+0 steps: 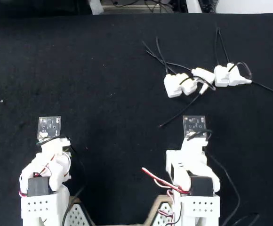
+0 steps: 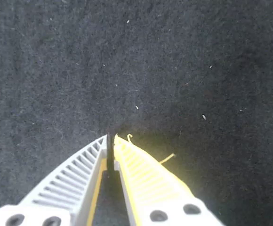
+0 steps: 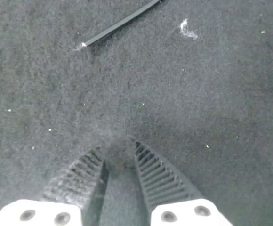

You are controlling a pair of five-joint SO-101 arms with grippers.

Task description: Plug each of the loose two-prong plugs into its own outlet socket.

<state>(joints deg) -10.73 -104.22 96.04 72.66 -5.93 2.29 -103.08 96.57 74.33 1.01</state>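
The left arm [image 1: 44, 174] and right arm [image 1: 193, 169] sit folded at the near edge of the black worktop [image 1: 80, 70]. My left tool [image 2: 111, 139] is closed, its tips meeting over bare cloth. The right tool [image 3: 119, 149] looks narrow, but its tip fades into shadow and I cannot tell whether it is closed. The white plugs and sockets [image 1: 204, 80] lie bunched at the far right, well apart from both tools. I can't separate plug from socket there. A black cord [image 3: 117, 26] ends loose ahead of the right tool.
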